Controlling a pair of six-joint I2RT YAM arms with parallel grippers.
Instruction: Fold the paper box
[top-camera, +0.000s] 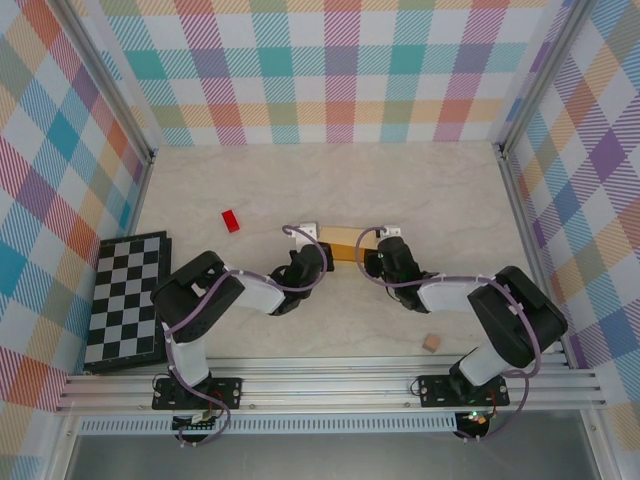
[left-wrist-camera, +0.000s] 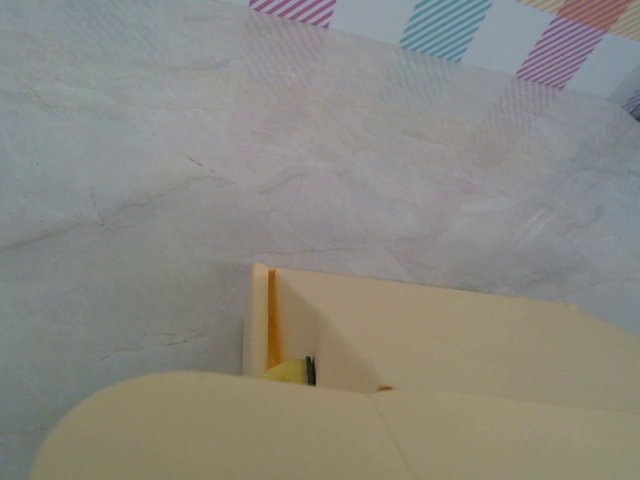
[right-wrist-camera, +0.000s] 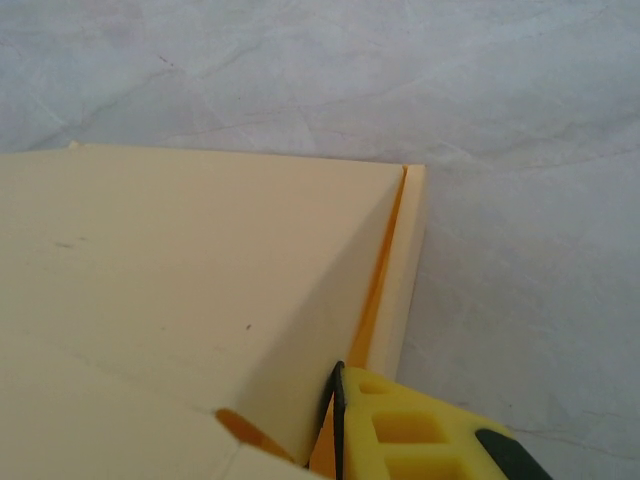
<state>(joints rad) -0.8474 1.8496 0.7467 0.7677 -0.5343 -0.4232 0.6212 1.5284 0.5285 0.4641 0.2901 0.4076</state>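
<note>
We see a pale marbled table (top-camera: 400, 190) with plaid walls around it. A folded checkerboard (top-camera: 125, 300) lies at its left edge. The left arm (top-camera: 205, 295) and right arm (top-camera: 505, 310) both reach inward to the middle of the table.

There, between them, lies the paper box (top-camera: 344, 243), a yellow-orange strip with the left gripper (top-camera: 320, 254) at one end and the right gripper (top-camera: 369, 257) at the other. In the left wrist view the box (left-wrist-camera: 450, 330) hides all but a bit of one yellow finger (left-wrist-camera: 288, 372) by a raised end flap. In the right wrist view one yellow finger (right-wrist-camera: 400, 432) sits against the box's (right-wrist-camera: 200, 280) end flap. We cannot tell how wide either gripper stands, or whether it grips the cardboard (the mating fingers are hidden).

A small red block (top-camera: 231, 220) sits left of the box, well apart. A tiny tan cube (top-camera: 431, 343) lies near the right arm.
</note>
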